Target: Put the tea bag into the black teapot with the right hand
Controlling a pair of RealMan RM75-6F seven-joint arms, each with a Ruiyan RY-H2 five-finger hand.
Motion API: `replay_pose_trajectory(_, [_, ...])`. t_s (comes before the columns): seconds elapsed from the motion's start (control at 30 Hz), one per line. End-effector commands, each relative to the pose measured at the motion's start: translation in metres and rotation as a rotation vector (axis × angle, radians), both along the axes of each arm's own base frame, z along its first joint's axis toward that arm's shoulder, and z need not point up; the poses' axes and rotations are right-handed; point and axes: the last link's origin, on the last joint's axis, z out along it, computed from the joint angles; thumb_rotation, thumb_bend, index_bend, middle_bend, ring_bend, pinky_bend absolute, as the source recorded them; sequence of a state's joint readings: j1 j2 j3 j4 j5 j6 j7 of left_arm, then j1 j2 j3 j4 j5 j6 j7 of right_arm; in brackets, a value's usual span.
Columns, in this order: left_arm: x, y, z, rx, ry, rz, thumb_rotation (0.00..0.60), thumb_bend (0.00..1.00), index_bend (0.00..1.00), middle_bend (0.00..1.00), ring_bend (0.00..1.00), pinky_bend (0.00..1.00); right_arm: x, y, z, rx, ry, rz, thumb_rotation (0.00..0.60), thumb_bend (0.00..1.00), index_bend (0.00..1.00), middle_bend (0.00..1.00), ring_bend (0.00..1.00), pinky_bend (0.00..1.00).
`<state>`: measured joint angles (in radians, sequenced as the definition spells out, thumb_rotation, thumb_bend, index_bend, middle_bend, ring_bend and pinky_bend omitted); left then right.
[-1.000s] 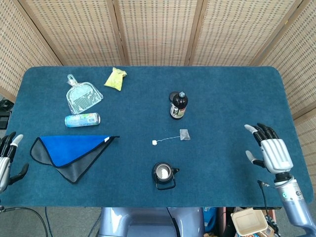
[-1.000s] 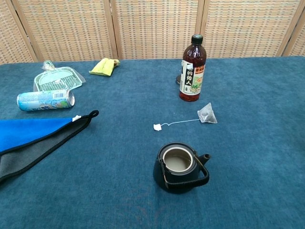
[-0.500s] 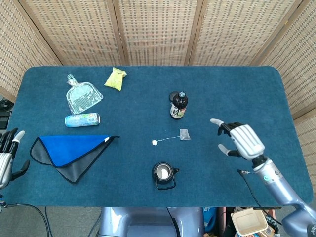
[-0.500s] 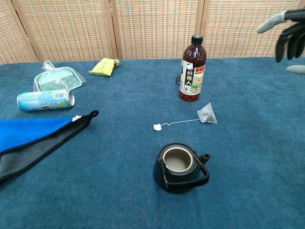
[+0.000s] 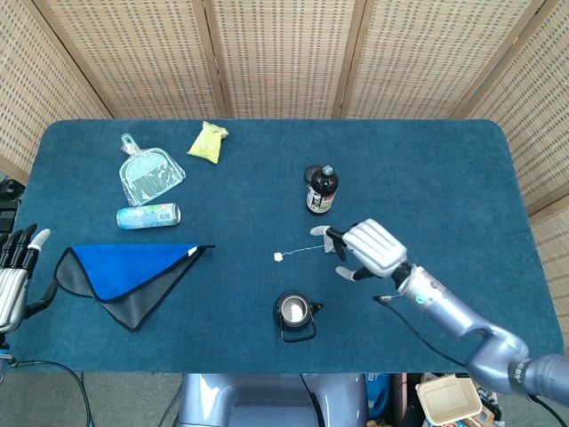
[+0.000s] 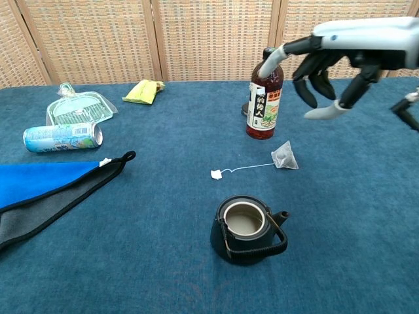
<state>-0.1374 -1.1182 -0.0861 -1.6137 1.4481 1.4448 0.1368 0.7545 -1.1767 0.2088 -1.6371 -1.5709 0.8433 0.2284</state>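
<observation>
Blue table (image 5: 444,160), right hand (image 5: 372,248) now over tea bag (image 6: 285,156)

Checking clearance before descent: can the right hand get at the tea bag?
Probably yes. The right hand hovers open above the small mesh pyramid tea bag; only the dark brown drink bottle stands close behind.

The tea bag (image 6: 284,156) lies between the bottle (image 6: 263,95) behind and the teapot (image 6: 247,229) in front.

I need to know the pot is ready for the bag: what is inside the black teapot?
The black teapot has no lid on it. In the chest view its pale inner wall shows and nothing visible lies inside; the very bottom is hidden by the rim. The tea bag lies on the table, apart from it.
</observation>
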Motion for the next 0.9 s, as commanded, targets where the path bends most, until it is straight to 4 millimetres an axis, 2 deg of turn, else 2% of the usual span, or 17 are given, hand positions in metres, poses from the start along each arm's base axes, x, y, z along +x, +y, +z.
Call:
replay_pose_trajectory(0.03, [0.0, 0.001, 0.0, -0.003, 0.002, 0.0, 0.6, 0.39, 0.04, 0.0, 0.0, 0.0, 0.011, -0.006, -0.01, 0.025, -0.002, 0.002, 0.6, 0.44, 0.27, 0.75, 0.74, 0.69])
replay_pose_trajectory(0.23, [-0.002, 0.006, 0.007, 0.015, 0.024, -0.002, 0.6, 0.38, 0.04, 0.0, 0.0, 0.0, 0.034, -0.017, -0.033, 0.026, 0.034, 0.049, 0.6, 0.44, 0.31, 0.8, 0.8, 0.79])
replay_pose_trajectory(0.47, [-0.002, 0.009, 0.008, 0.019, 0.028, 0.001, 0.6, 0.39, 0.04, 0.0, 0.0, 0.0, 0.041, -0.029, -0.055, 0.041, 0.095, 0.034, 0.6, 0.44, 0.38, 0.87, 0.89, 0.89])
replay_pose_trajectory(0.67, [-0.001, 0.012, 0.005, 0.011, 0.028, 0.001, 0.6, 0.39, 0.04, 0.0, 0.0, 0.0, 0.045, -0.039, -0.077, 0.034, 0.14, 0.025, 0.6, 0.44, 0.4, 0.9, 0.92, 0.92])
replay_pose_trajectory(0.9, [-0.002, 0.013, 0.004, 0.01, 0.028, 0.006, 0.6, 0.38, 0.04, 0.0, 0.0, 0.0, 0.05, -0.043, -0.091, 0.038, 0.162, 0.024, 0.6, 0.44, 0.42, 0.91, 0.93, 0.93])
